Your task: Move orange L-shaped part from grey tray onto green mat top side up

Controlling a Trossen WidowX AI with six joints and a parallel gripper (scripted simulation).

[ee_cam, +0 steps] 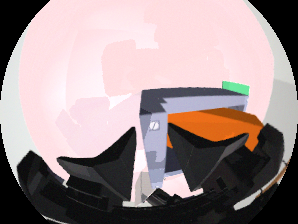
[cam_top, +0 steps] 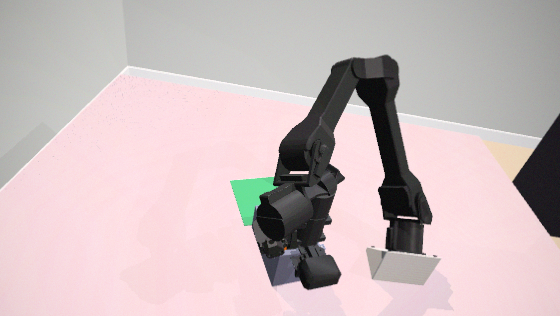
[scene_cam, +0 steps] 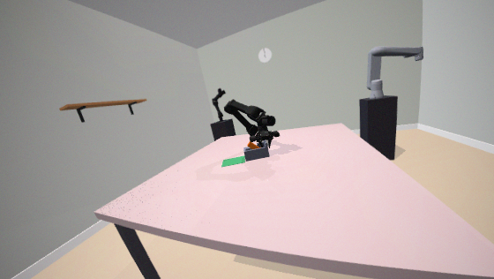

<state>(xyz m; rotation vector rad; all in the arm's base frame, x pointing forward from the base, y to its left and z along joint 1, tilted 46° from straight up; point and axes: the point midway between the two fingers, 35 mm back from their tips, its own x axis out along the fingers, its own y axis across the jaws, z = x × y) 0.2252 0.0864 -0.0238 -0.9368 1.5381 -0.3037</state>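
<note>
The orange part (cam_top: 285, 248) (scene_cam: 252, 145) (ee_cam: 215, 122) is tilted in the grey tray (cam_top: 279, 272) (scene_cam: 257, 154) (ee_cam: 200, 104). Its end nearer the mat stands up above the rim in the exterior view. My gripper (ee_cam: 152, 127) is partly open, holding nothing. In the wrist view its right finger is over the part's lower end, hiding some of it; its left finger is outside the tray's end wall. Whether that right finger touches the part cannot be told. The green mat (cam_top: 250, 195) (scene_cam: 233, 162) (ee_cam: 235, 87) lies flat beside the tray, with nothing visible on it.
The arm's base stands on a pale plate (cam_top: 405, 268) to the right of the tray in the top view. The arm and gripper body hide much of the tray and part of the mat there. The pink table (cam_top: 150, 200) (scene_cam: 287, 199) extends around them.
</note>
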